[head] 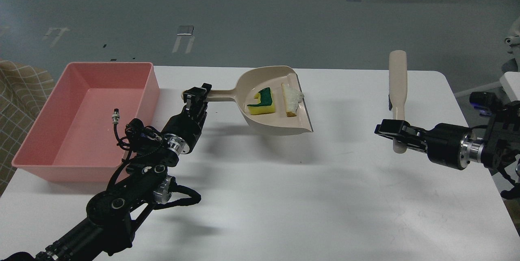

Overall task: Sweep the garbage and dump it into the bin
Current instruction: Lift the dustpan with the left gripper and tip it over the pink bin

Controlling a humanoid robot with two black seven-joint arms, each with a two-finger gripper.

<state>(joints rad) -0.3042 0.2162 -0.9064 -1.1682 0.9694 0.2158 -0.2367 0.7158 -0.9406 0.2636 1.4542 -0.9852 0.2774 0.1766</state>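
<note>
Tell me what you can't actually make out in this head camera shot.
- Brush bristles: head view shows only a dark sliver on the left edge; the beige back hides the rest.
- Part of the dustpan handle: covered by the left gripper fingers.
- Bin near inside wall: hidden by its own rim.
- Bread-like strip: whitish stuff on its far end is too blurred to identify.
- Right gripper: arm cut off by the right edge.

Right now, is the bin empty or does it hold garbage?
Empty. The bin shows a bare pink floor; the sponge piece and bread-like strip lie in the dustpan.
</note>
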